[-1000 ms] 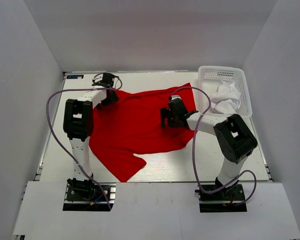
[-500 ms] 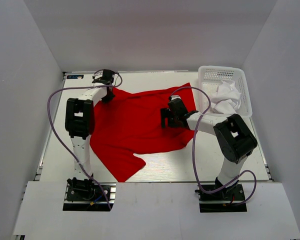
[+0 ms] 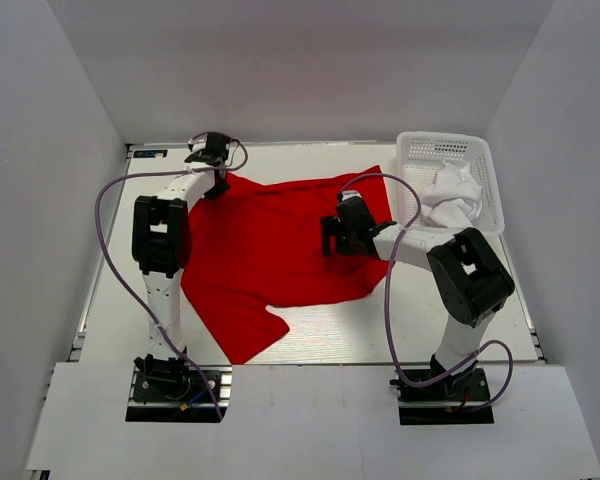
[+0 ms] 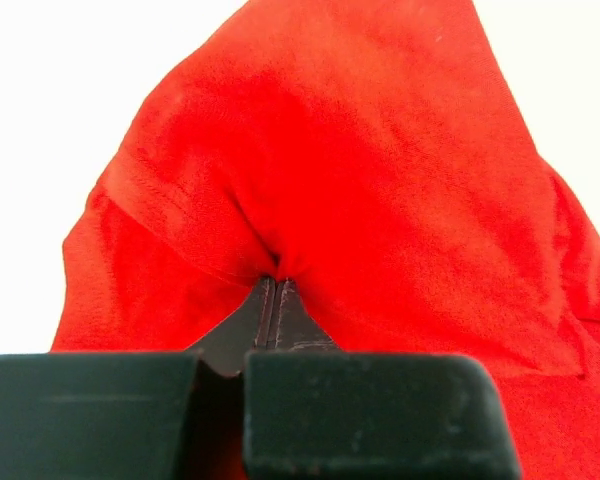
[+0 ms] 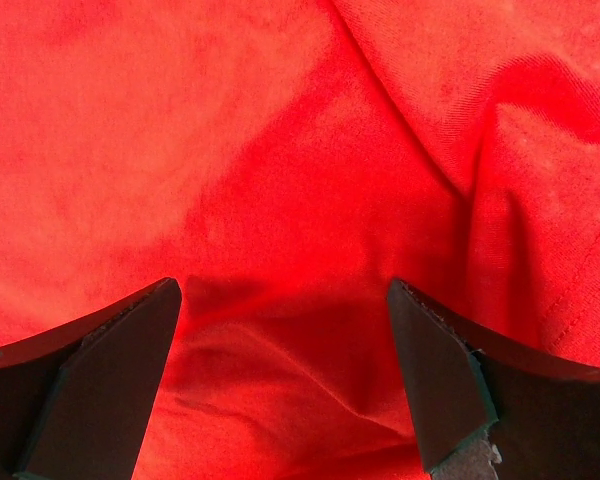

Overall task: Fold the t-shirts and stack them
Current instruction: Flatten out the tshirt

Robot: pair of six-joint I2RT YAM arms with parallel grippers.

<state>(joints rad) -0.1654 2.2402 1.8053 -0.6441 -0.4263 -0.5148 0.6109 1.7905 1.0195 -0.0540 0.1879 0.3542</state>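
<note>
Little is done. The red shirt (image 3: 270,255) lies spread and rumpled mid-table (image 3: 430,320), with no fold made. The white shirt (image 3: 450,195) sits crumpled in the basket (image 3: 412,150) at 2 o'clock. The left gripper (image 4: 277,288) pinches the red shirt's 11 o'clock corner, and the right gripper (image 5: 283,290) hovers wide open over its 3 o'clock side. Folding and stacking remain.

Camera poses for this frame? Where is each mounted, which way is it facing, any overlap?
Top external: above and behind, looking down at the table; left arm and right arm show.
Left wrist: looks along the shut left pincer, pinching the red t-shirt.
Right wrist: looks down through the open right pincer at the same shirt.
Shared: all three see the red t-shirt.
</note>
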